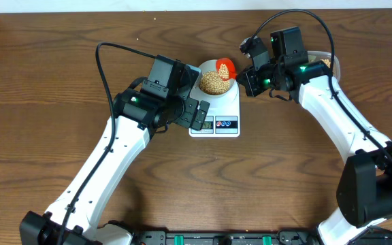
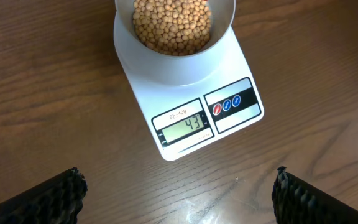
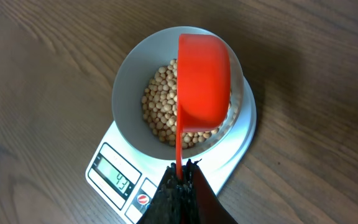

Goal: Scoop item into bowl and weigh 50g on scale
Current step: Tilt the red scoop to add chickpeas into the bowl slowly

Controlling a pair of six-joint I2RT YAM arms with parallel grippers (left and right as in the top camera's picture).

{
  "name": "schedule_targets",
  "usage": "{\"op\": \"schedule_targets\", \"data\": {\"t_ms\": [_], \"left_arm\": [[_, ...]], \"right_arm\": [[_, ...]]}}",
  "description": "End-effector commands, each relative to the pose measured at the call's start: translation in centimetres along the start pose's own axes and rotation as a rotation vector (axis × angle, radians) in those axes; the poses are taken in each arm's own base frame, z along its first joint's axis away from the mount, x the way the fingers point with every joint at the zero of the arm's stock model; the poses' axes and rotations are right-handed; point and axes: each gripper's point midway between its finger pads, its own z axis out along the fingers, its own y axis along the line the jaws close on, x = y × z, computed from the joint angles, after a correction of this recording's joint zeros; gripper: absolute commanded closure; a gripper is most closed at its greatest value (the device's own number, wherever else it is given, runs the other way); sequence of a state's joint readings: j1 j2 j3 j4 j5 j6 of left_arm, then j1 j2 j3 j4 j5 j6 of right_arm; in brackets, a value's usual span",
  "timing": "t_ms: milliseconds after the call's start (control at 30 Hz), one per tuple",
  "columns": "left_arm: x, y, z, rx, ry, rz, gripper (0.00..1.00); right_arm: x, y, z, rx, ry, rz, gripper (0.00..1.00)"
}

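The pale bowl (image 1: 206, 69) stands on the white scale (image 1: 215, 109) and holds a heap of beige beans (image 1: 214, 82). The scale's display (image 2: 183, 129) reads 43; it also shows in the right wrist view (image 3: 118, 174). My right gripper (image 3: 180, 176) is shut on the thin handle of an orange scoop (image 3: 204, 78), which is tipped over the bowl (image 3: 129, 93) above the beans (image 3: 160, 109). My left gripper (image 2: 178, 193) is open and empty, raised well above the front of the scale (image 2: 229, 74); the bowl (image 2: 179, 65) and beans (image 2: 171, 25) lie beyond it.
A clear tub with more beans (image 1: 325, 62) sits at the back right, mostly hidden behind my right arm. Both arms reach in from the front edge. Black cables arc over the back of the wooden table (image 1: 46, 68).
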State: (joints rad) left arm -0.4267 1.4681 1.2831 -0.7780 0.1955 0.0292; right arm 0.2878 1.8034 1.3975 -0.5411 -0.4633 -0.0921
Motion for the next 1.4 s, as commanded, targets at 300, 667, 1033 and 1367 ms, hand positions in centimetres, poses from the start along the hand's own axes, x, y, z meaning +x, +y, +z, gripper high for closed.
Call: {"op": "schedule_targets", "data": {"t_ms": [300, 667, 1033, 1367], "left_arm": [[0.27, 0.39, 0.07, -0.015, 0.004, -0.004, 0.02], [0.27, 0.39, 0.07, -0.015, 0.004, -0.004, 0.02], [0.27, 0.39, 0.07, -0.015, 0.004, -0.004, 0.02], [0.27, 0.39, 0.07, -0.015, 0.004, -0.004, 0.02]], "right_arm": [[-1.32, 1.06, -1.01, -0.015, -0.038, -0.056, 0.99], [-1.32, 1.06, -1.01, -0.015, -0.038, -0.056, 0.99], [-1.31, 1.17, -1.00, -0.020, -0.038, -0.085, 0.99], [-1.32, 1.21, -1.00, -0.022, -0.039, -0.131, 0.99]]}}
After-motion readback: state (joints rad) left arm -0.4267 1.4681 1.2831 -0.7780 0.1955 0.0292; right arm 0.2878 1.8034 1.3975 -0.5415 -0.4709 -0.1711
